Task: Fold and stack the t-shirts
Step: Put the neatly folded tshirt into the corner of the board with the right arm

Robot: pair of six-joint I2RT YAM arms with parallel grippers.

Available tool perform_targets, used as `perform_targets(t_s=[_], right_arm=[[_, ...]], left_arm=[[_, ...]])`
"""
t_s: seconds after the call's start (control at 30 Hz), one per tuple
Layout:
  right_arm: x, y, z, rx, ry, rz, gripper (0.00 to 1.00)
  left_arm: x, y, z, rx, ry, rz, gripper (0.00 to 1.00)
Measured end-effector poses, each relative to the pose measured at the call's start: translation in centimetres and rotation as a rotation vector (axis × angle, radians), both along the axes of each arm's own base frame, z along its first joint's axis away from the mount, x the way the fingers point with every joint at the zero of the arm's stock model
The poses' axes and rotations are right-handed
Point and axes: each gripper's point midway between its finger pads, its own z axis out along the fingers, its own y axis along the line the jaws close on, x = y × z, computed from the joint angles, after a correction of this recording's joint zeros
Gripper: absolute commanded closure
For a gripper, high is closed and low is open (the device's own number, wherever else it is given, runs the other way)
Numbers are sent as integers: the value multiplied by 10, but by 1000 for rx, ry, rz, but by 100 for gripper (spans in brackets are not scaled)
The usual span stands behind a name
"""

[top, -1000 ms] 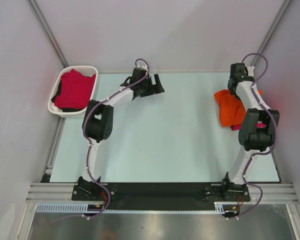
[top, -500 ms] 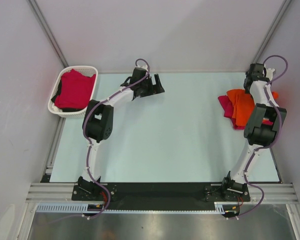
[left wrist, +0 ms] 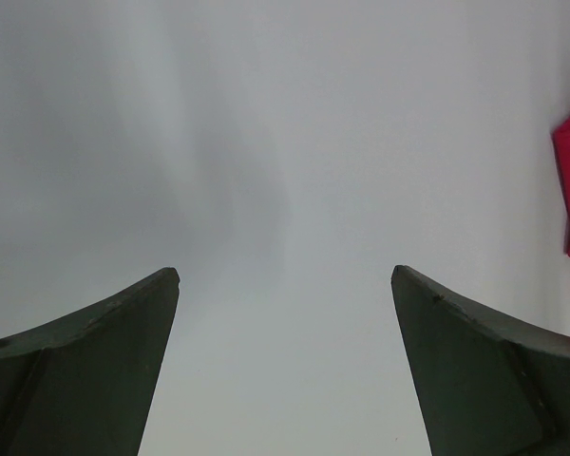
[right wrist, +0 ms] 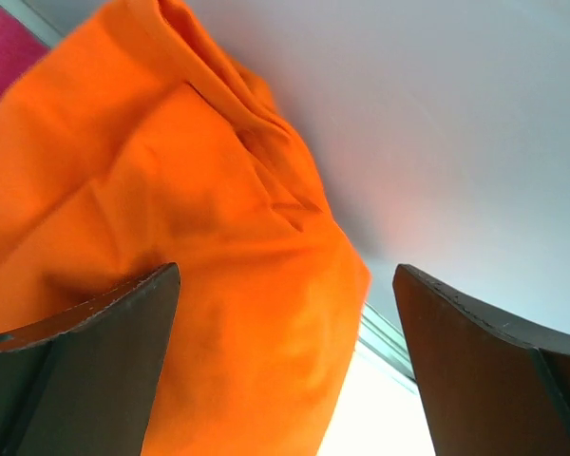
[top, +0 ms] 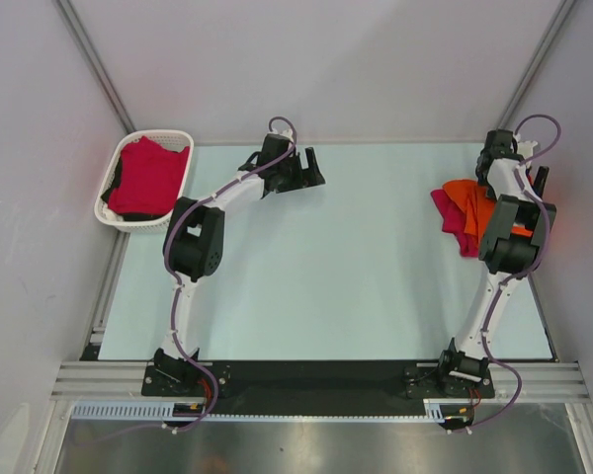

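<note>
Orange shirt (top: 463, 191) is still at the far right corner of the table (top: 356, 257), close to where it lay a second ago, and the right arm has moved slightly to the right. It lies bunched on top of a crimson shirt (top: 451, 212), whose near and left edges stick out from under it. The right gripper (right wrist: 287, 268) hangs just beside the orange shirt with its jaws wide apart. In the right wrist view the orange cloth fills the left half of the frame and runs behind the left finger (right wrist: 85, 361), but nothing is pinched between the two fingers. A strip of crimson shows at the top left corner of that view. The left arm has not moved over the same second. It reaches to the far edge of the table, left of centre, and the left gripper (left wrist: 286, 271) is also wide, with only bare table between its fingers. A bit of crimson cloth shows at the right edge of the left wrist view. Another crimson shirt (top: 148, 178) sits heaped in the white basket (top: 158, 133) at the far left corner, well apart from the stack.
</note>
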Motion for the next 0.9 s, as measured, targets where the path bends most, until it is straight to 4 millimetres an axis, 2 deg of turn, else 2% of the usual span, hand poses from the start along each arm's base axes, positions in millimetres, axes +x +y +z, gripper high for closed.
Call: perform_targets(t_s=[0.07,0.13,0.2,0.27,0.3,0.33,0.4,0.43,0.5,0.53,0.57,0.63,0.77,0.9], right_arm=[[-4,6,7,-17,-5,-2,0],[-8,20,18,-35,-21,21,1],[-7,42,37,-56,-57,67,9],[-3,66,60,-76,-134,120,46],[-2,78,73,-82,-174,149,68],[-1,87,81,-83,-204,175,100],[2,103,94,-62,-291,216,100],[3,104,99,-48,-333,219,100],[6,97,99,-28,-370,205,100],[7,90,93,-18,-371,192,100],[6,83,87,-7,-366,177,100],[5,71,70,17,-349,152,100],[2,49,40,75,-320,117,100],[6,48,20,136,-312,120,100]], left_arm=[[0,0,-1,1,2,0,1],[-1,0,-1,2,5,0,0],[-1,0,-1,2,5,-1,0],[-2,-1,-2,3,7,-3,1],[-3,-1,-3,4,9,-3,2],[-4,-1,-5,6,13,-4,6],[-7,0,-11,11,24,-6,19],[-9,0,-15,14,32,-7,36],[-14,1,-22,19,50,-10,63],[-16,2,-25,21,55,-12,85],[-18,2,-28,22,61,-14,92],[-20,3,-33,27,70,-18,99],[-23,4,-37,34,74,-23,99],[-25,5,-36,32,77,-26,96]])
